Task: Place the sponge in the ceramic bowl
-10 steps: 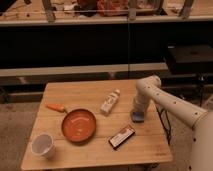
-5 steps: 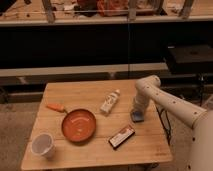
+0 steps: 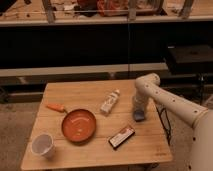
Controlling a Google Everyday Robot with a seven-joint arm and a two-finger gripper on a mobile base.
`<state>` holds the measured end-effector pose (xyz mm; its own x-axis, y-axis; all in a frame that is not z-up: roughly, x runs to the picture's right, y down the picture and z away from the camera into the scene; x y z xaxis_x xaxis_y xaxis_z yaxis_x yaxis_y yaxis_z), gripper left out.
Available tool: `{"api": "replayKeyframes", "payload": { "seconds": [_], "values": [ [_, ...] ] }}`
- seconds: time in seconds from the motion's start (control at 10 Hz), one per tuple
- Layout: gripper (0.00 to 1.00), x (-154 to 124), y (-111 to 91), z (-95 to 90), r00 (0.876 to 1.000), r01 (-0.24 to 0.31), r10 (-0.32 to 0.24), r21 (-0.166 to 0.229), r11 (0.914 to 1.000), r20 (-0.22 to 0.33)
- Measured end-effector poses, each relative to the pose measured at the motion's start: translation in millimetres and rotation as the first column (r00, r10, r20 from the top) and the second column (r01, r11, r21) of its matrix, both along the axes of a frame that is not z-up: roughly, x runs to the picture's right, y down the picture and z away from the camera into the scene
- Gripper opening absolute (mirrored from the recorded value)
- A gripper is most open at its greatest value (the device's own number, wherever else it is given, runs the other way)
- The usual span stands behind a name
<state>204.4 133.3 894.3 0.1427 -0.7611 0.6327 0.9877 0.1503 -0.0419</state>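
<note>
The blue sponge (image 3: pixel 138 117) lies on the wooden table (image 3: pixel 90 152) near its right edge. My gripper (image 3: pixel 138 111) points straight down onto it from the white arm that reaches in from the right, and covers most of it. The orange-red ceramic bowl (image 3: pixel 78 125) sits left of centre with nothing in it, well to the left of the gripper.
A white bottle-like package (image 3: pixel 110 102) lies between the bowl and the gripper. A black bar (image 3: pixel 122 137) rests in front of the sponge. A white cup (image 3: pixel 43 145) stands at the front left, and an orange-handled tool (image 3: pixel 56 107) lies behind the bowl.
</note>
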Motion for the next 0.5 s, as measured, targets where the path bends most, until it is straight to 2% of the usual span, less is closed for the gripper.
{"api": "replayKeyframes", "payload": {
  "seconds": [0.5],
  "values": [
    [0.00, -10.5, -19.1, -11.0, 1.000, 0.024, -0.024, 0.019, 0.9995, 0.009]
  ]
}}
